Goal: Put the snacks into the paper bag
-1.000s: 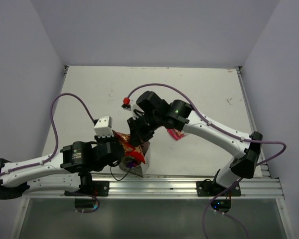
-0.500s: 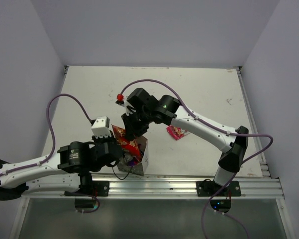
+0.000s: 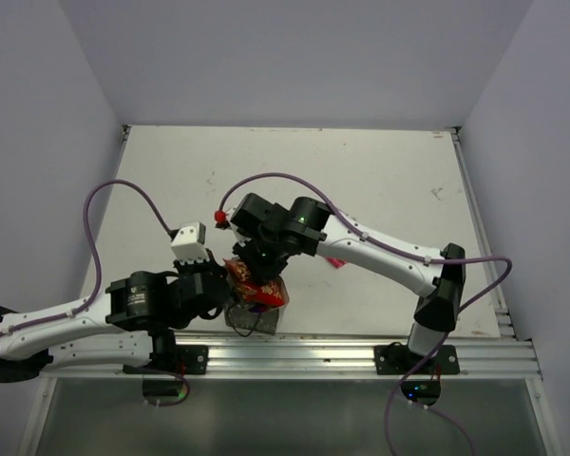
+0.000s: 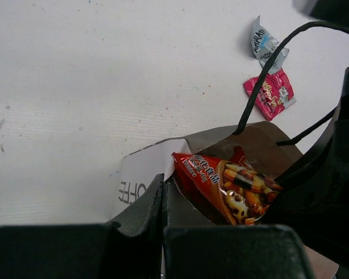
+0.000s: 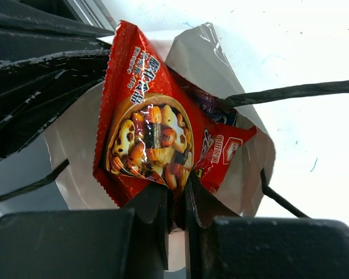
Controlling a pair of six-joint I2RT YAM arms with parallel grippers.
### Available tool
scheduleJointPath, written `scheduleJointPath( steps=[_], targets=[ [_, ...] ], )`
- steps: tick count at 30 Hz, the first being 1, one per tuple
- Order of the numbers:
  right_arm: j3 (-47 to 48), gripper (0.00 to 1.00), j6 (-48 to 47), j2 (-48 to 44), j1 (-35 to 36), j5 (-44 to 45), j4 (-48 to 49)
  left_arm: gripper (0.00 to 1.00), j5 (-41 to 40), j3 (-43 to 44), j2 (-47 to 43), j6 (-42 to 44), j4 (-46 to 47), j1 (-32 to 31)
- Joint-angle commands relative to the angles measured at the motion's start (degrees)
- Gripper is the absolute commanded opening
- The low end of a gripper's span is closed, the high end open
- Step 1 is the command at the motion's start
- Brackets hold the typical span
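Observation:
The paper bag point(image 3: 266, 315) stands at the near table edge, between the arms. My left gripper point(image 4: 163, 189) is shut on the bag's rim point(image 4: 145, 174) and holds it. My right gripper point(image 5: 177, 195) is shut on the red snack packet point(image 5: 148, 136) and holds it in the bag's mouth point(image 5: 250, 157); the packet also shows in the top view point(image 3: 255, 283) and the left wrist view point(image 4: 227, 189). A purple packet edge point(image 5: 206, 103) shows inside the bag behind the red one. A pink packet point(image 4: 270, 94) and a silvery-blue packet point(image 4: 264, 46) lie on the table beyond the bag.
The bag's black cord handles point(image 4: 267, 75) arch over its mouth, one crossing above the packets in the right wrist view point(image 5: 291, 91). The metal rail point(image 3: 342, 356) runs along the near table edge just in front of the bag. Grey walls enclose the white table point(image 3: 361, 171).
My right gripper has moved left and down with the red packet, from above the bag into its mouth. The left gripper stays on the bag's rim.

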Motion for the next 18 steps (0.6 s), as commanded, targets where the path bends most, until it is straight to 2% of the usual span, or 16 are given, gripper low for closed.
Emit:
scheduleJointPath(
  steps=[1, 4, 10, 14, 15, 18],
  targets=[
    [1.8, 0.0, -3.6, 3.3, 3.1, 5.3, -6.2, 0.0, -3.0, -0.4, -0.8, -1.4, 1.4, -0.2],
    [3.8, 0.01, -3.6, 5.3, 5.7, 5.6, -7.0, 0.0, -3.0, -0.5, -1.3, -1.4, 1.2, -0.2],
    [12.6, 0.31, -3.7, 7.1, 7.1, 11.2, -11.6, 0.0, -2.7, -0.5, -1.4, -1.4, 1.2, -0.2],
    [24.0, 0.5, -4.4, 5.6, 7.1, 13.8, -15.7, 0.0, -2.5, -0.5, -1.1, -1.3, 1.4, -0.2],
    [25.8, 0.59, -4.3, 5.2, 7.0, 13.7, -16.3, 0.0, -2.5, -0.5, -1.1, -1.2, 1.6, -0.2],
    [29.5, 0.67, -3.1, 2.2, 6.7, 11.7, -15.9, 0.0, -2.3, -0.5, -0.9, -0.7, 2.2, -0.2]
  ],
)
